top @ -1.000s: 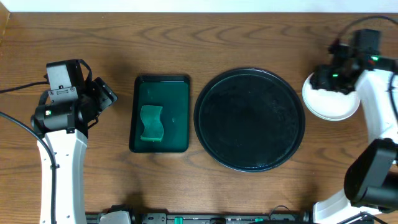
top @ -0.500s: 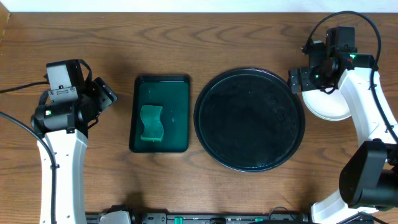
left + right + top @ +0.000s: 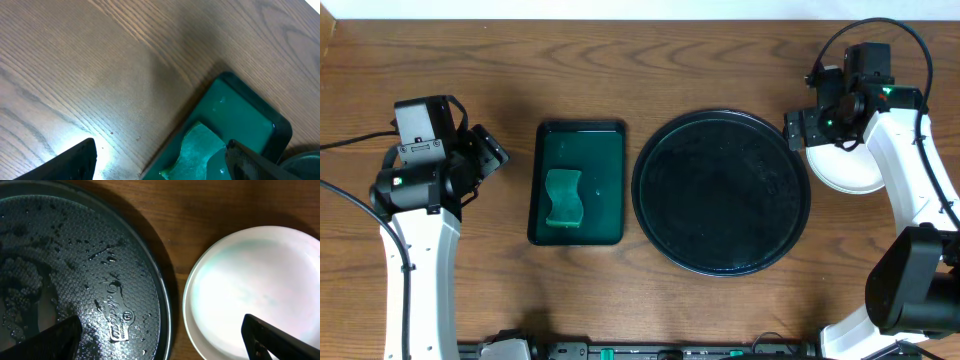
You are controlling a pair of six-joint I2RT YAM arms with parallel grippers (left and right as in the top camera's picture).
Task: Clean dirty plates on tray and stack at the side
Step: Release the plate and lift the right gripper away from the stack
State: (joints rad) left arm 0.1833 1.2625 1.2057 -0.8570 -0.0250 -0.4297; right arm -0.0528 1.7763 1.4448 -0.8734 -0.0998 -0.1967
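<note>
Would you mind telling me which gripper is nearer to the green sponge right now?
Left. The left gripper sits just beyond the green tray holding the sponge; the right gripper is far across the black tray, by the plate.

White arm links [image 3: 420, 265], black joint housings [image 3: 420, 125], black cables [image 3: 350, 144]; black left pincer [image 3: 160, 162], green lights [image 3: 885, 93]

The brown wooden table [image 3: 620, 60] holds a small green tray [image 3: 605, 170] on the left, the big round black tray [image 3: 720, 190] in the middle, and a white plate [image 3: 848, 172] just beside it on the right.
</note>
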